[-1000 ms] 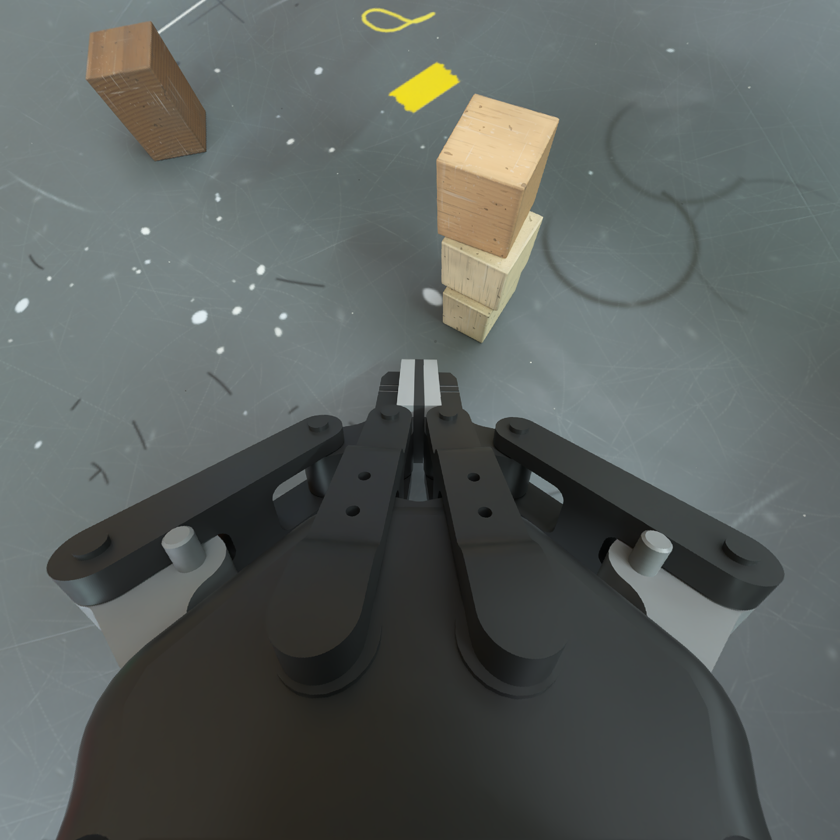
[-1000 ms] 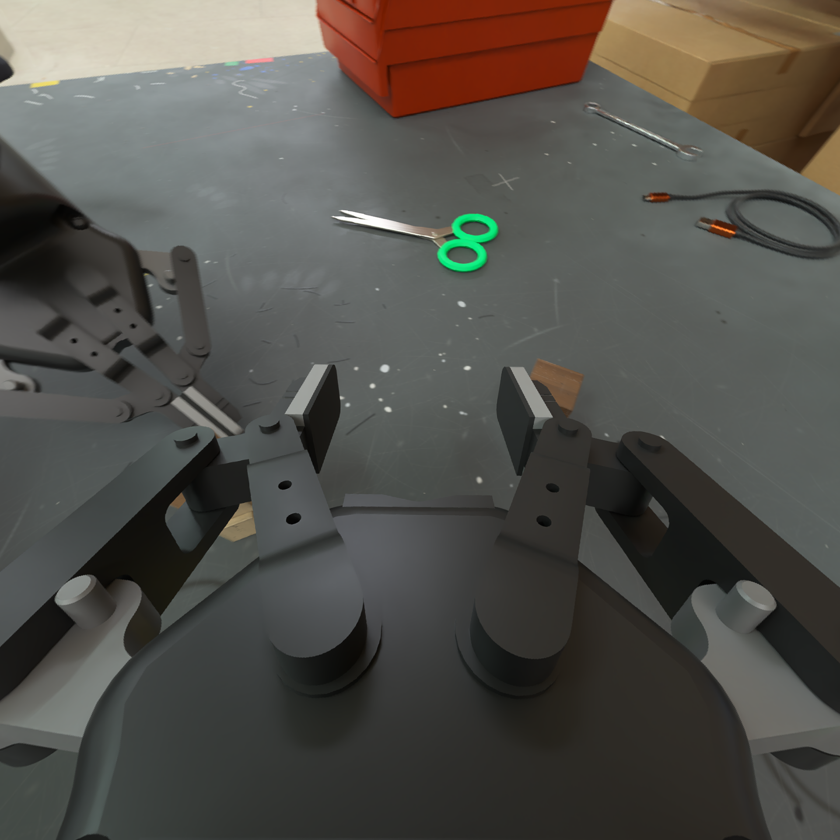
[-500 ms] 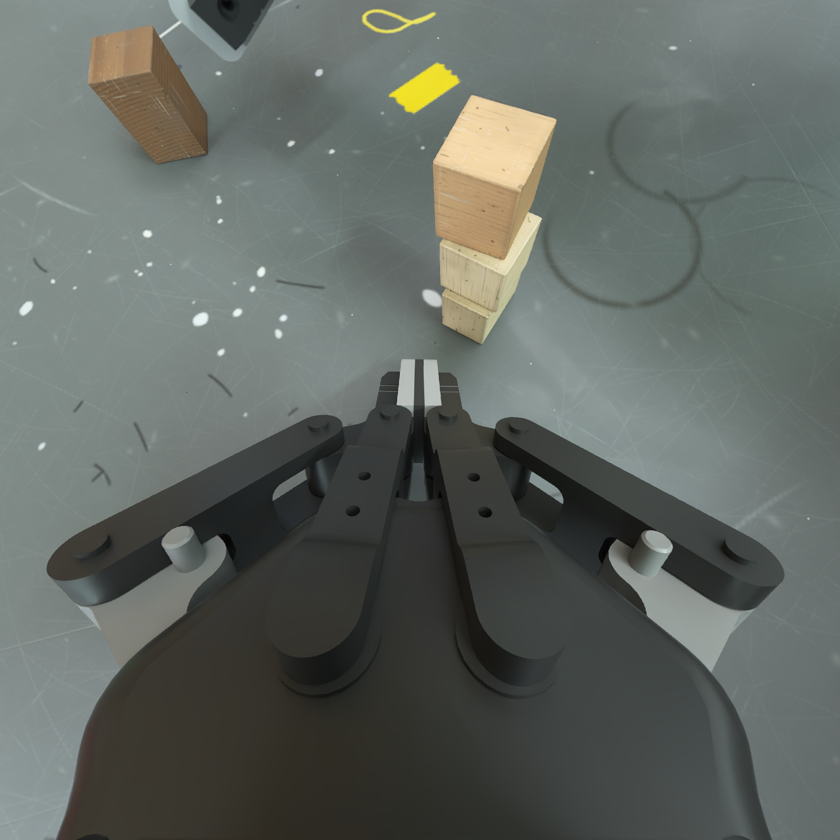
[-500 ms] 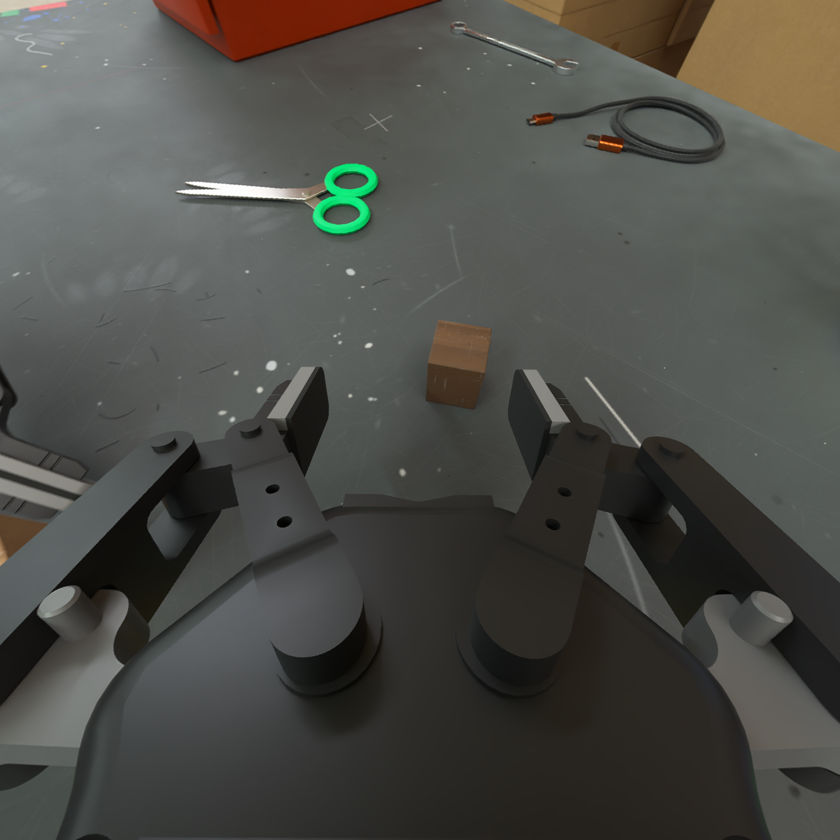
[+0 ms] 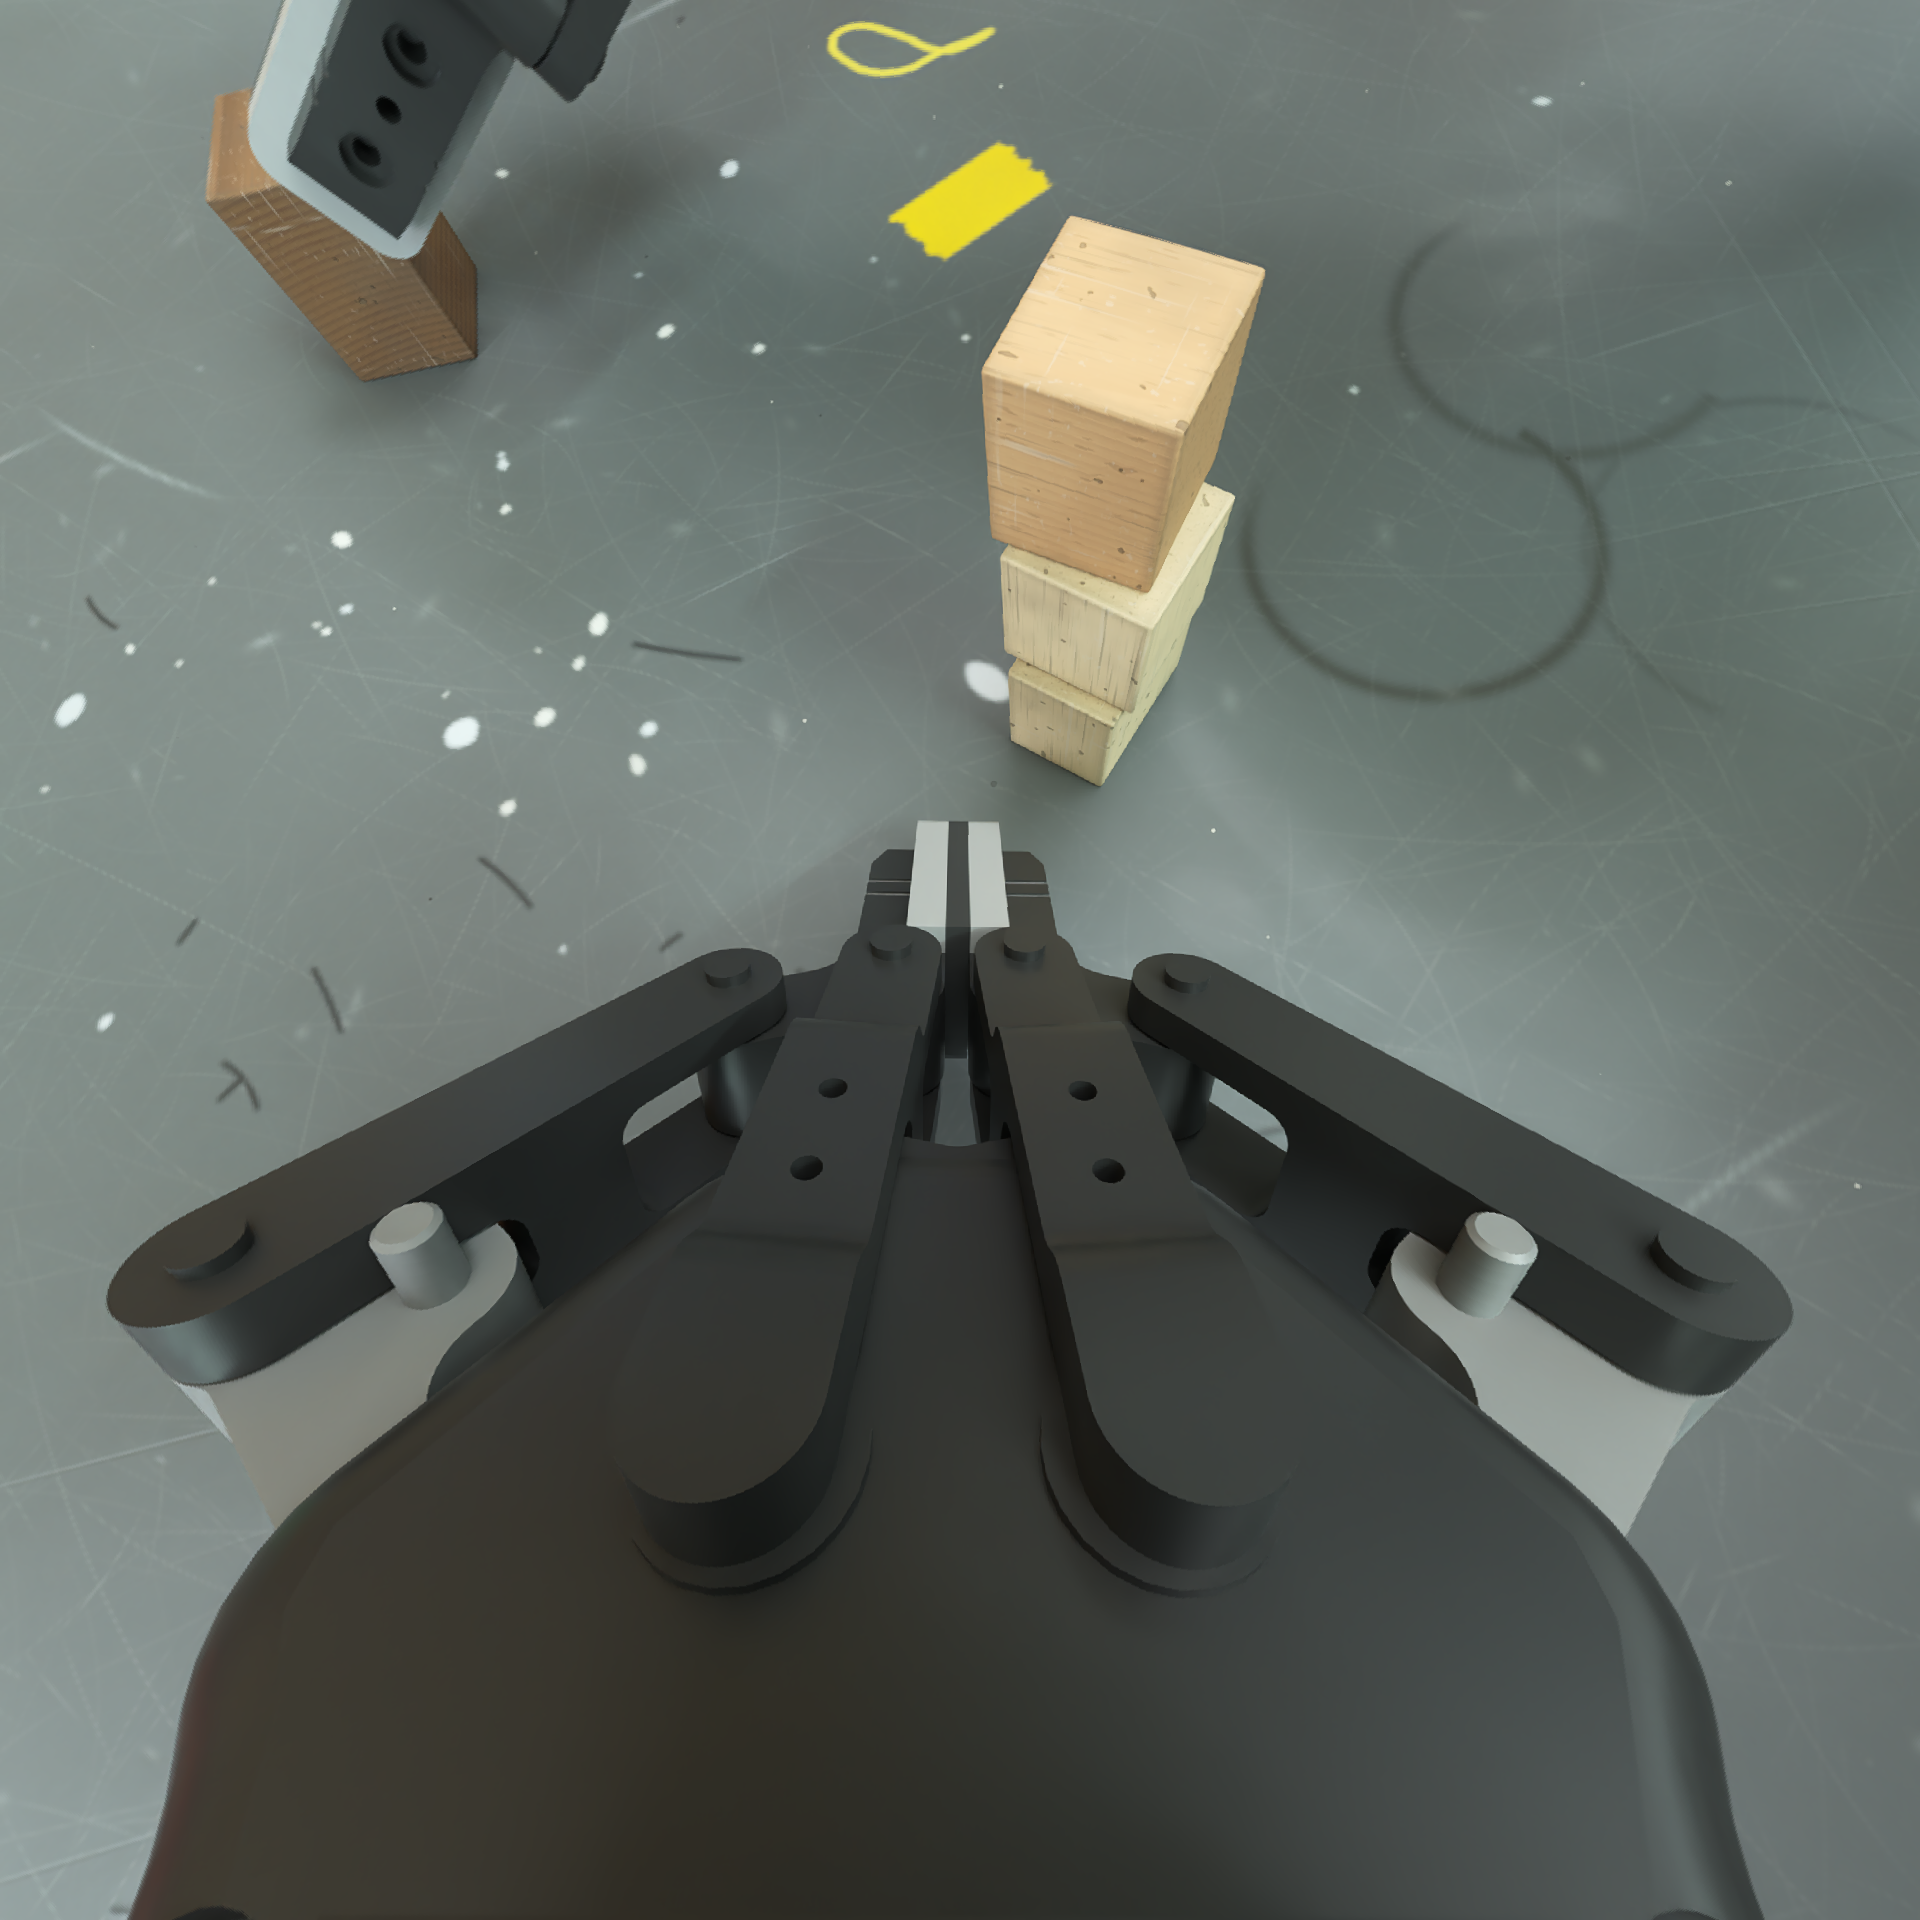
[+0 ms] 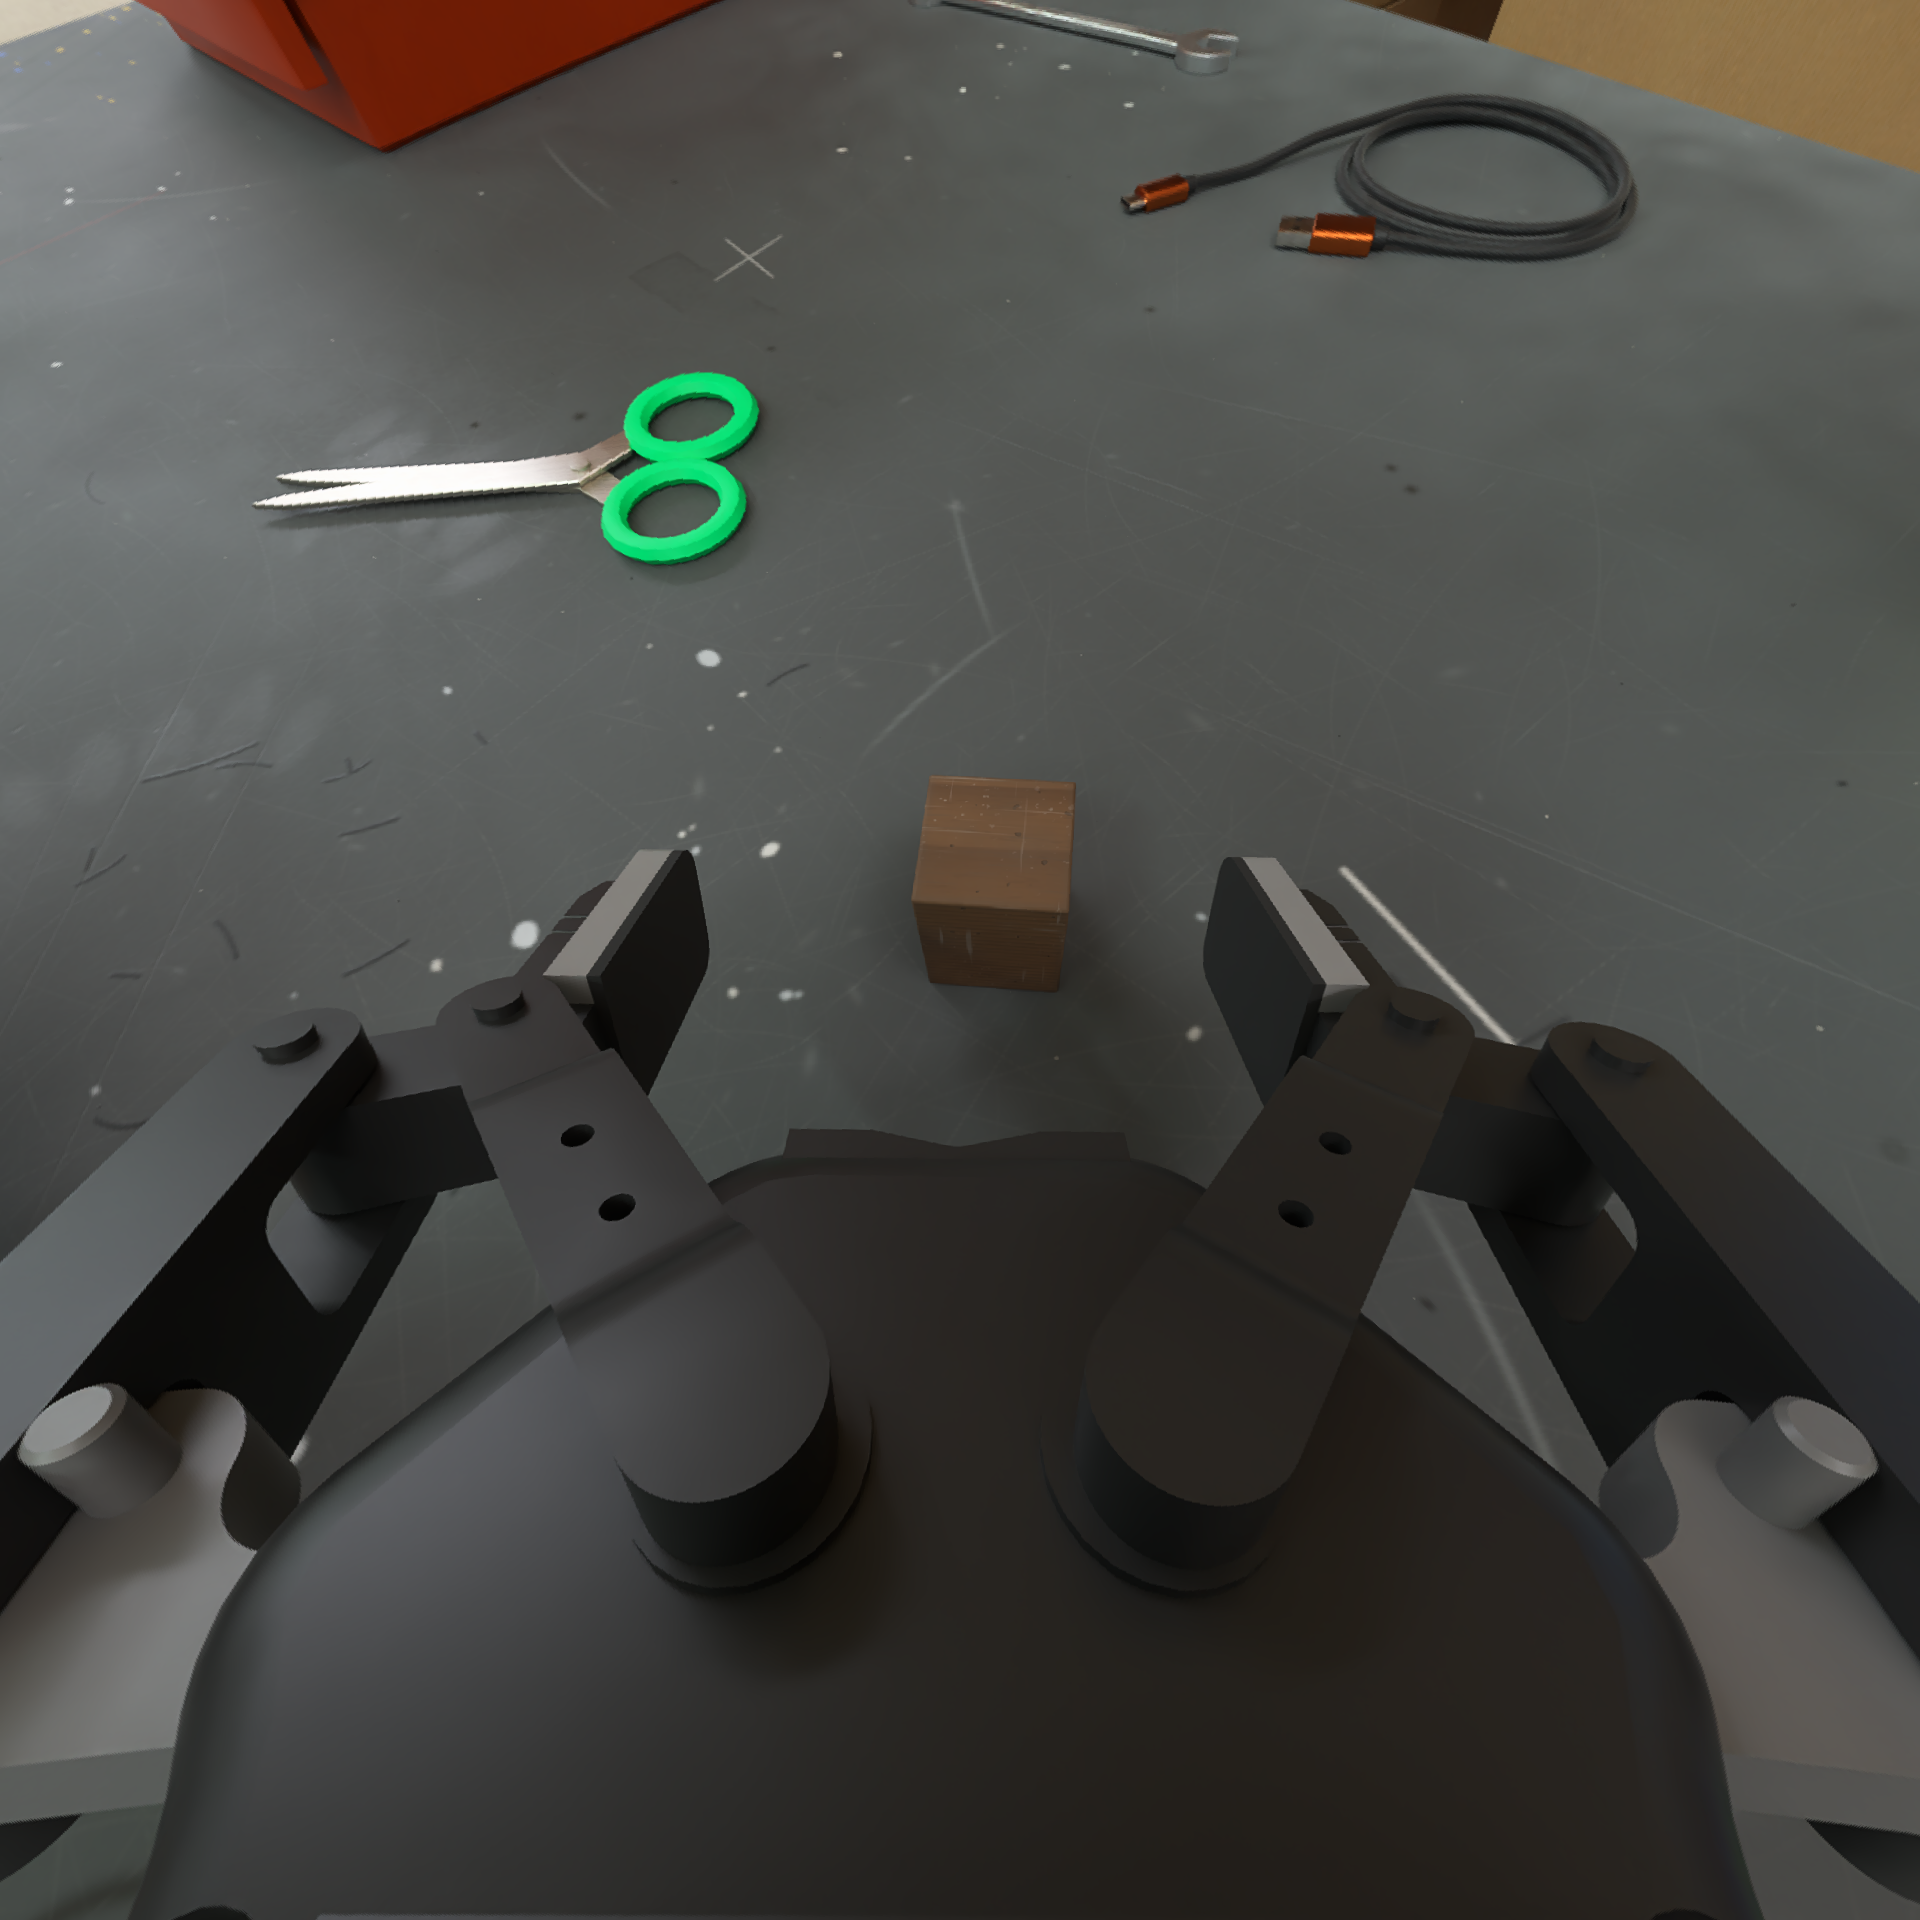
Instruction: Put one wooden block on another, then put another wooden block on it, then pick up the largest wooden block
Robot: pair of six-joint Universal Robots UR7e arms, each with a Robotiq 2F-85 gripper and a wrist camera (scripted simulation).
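Only the left wrist view showed the stack of three pale wooden blocks [image 5: 1112, 499] standing out on the grey scratched desk [image 5: 1558, 935], well clear of the left gripper [image 5: 957, 873], whose fingers were pressed together on nothing. The right wrist view alone held green-handled scissors [image 6: 582, 473], a coiled grey cable [image 6: 1475, 177], a steel wrench [image 6: 1101, 26] and a red bin [image 6: 416, 52] toward the far edge. The tall dark brown wooden block [image 6: 994, 883] stood upright between and beyond the right gripper [image 6: 956, 925] fingers, spread wide and empty. One finger [image 5: 374, 114] partly hid it in the left view.
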